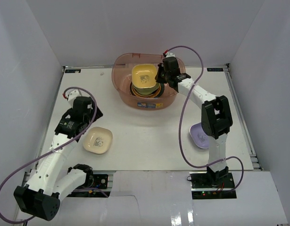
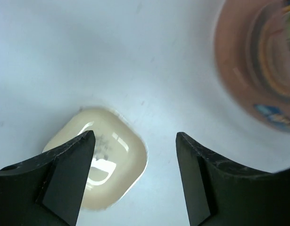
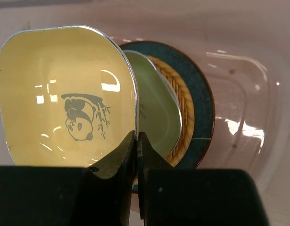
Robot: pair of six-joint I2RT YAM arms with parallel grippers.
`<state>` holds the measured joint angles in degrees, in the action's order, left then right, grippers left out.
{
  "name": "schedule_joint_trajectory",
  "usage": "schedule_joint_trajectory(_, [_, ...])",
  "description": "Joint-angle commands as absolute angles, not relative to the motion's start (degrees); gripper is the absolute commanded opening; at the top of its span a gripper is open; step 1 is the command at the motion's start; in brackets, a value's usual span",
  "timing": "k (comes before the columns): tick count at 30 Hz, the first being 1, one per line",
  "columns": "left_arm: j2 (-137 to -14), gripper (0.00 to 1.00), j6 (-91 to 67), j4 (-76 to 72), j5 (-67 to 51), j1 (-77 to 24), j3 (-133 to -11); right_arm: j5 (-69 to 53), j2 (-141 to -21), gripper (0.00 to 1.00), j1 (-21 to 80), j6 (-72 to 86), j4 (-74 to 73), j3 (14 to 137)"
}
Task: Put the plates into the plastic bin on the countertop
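Clamping right claw (image 1: 159,78) on yellow panda plate (image 1: 144,75), upper centre; best easing it level into plastic bin (image 1: 117,77); holding left claw (image 2: 135,136) apart over cream plate (image 2: 119,157).

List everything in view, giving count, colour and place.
bin: one, translucent pinkish-brown, far middle of the table
yellow plate: one, yellow with a panda print, held over the stack in the bin
green plate: one, pale green, top of the stack
woven plate: one, orange, under the green plate
teal plate: one, dark teal, lowest one visible in the stack
cream plate: one, cream, on the table, near left
lavender plate: one, lavender, on the table, near right, partly behind the right arm
table: one, white
left gripper: one, black, open, above the cream plate's edge
right gripper: one, black, shut on the yellow plate's rim
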<state>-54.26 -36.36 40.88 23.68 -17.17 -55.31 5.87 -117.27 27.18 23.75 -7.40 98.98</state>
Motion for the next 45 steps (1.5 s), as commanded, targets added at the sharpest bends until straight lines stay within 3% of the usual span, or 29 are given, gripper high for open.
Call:
schedule_joint_trajectory(1, [-50.45,0.81,-49.9,56.58,23.3,-17.05,-52.39,6.68,-117.07,0.08,27.69,23.29,-7.12,101.78])
schedule_joint_trajectory(6, [-50.36,0.87,-60.36,67.57,19.26,-16.96,-52.64,7.03,-119.53,0.1,27.69,22.68,-8.96,102.21])
schedule_joint_trajectory(9, [-53.87,0.87,-63.1,73.9,17.06,-16.96,-53.26,7.56,-120.06,0.28,27.69,22.41,-9.32,102.04])
schedule_joint_trajectory(10, [-55.88,0.87,-64.32,74.96,15.22,-16.96,-53.0,7.38,-119.97,0.44,27.69,22.41,-9.14,101.87])
schedule_joint_trajectory(15, [-57.4,0.88,-66.7,76.56,9.15,-16.96,-44.94,4.57,-116.11,0.73,27.69,20.4,-8.88,101.86])
schedule_joint_trajectory(22, [-54.23,0.82,-69.17,74.01,8.97,-16.96,-42.64,3.08,-101.01,0.74,27.69,13.98,-8.61,94.34])
schedule_joint_trajectory(24, [-54.75,0.77,-68.65,71.99,6.95,-16.96,-40.53,2.99,-93.54,0.74,27.69,12.75,-8.96,90.2])
schedule_joint_trajectory(30, [-62.29,0.75,-67.33,64.34,8.34,-16.79,-37.44,0.7,-71.04,0.72,27.86,14.59,-6.5,62.09])
schedule_joint_trajectory(32, [-64.06,0.73,-66.8,61.18,8.87,-16.79,-35.87,2.1,-65.76,0.72,28.04,14.42,-12.28,54.6])
schedule_joint_trajectory(35, [-66.79,0.55,-64.43,56.79,8.62,-16.79,-34.98,9.39,-56.19,0.71,29.0,15.73,-19.57,44.88])
schedule_joint_trajectory(36, [-67.32,0.44,-62.25,55.56,8.09,-16.79,-34.89,10.88,-53.73,0.73,29.09,16.52,-21.43,42.91])
schedule_joint_trajectory(37, [-67.85,0.21,-61.62,53.55,7.56,-16.7,-34.89,13.25,-50.48,0.74,29.09,17.22,-23.62,41.67])
schedule_joint_trajectory(39, [-67.85,0.0,-59.95,50.82,6.68,-16.79,-34.45,14.5,-49.05,0.78,29.09,20.38,-29.43,39.56])
schedule_joint_trajectory(45, [-59.61,0.0,-53.18,48.43,2.29,-17.14,-35.68,21.34,-51.23,0.86,28.74,24.6,-31.2,34.02])
